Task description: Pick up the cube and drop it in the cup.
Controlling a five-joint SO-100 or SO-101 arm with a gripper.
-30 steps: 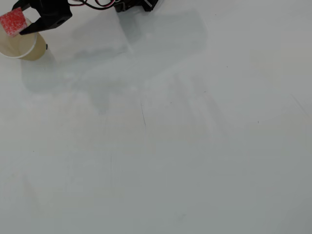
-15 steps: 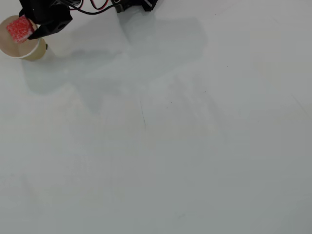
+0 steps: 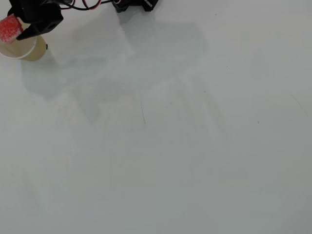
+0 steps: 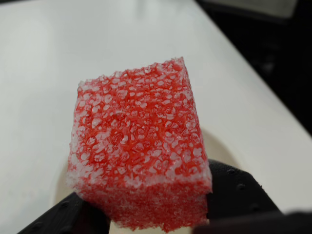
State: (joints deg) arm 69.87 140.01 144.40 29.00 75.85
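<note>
A black claw (image 3: 14,30) pinches the red cube (image 3: 9,28) just over the cup (image 3: 22,50) at the bench's (image 3: 170,146) corner, poised for dropping.

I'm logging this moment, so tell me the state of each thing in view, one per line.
cube: held off the table between the jaws, above the cup's mouth, not yet dropped.
cup: upright on the table, mouth open, no cube seen inside it.
gripper: shut on the cube, over the cup.

Porous, spongy red cube (image 4: 139,146); matt paper cup (image 3: 29,50); smooth white table (image 3: 195,146).
</note>
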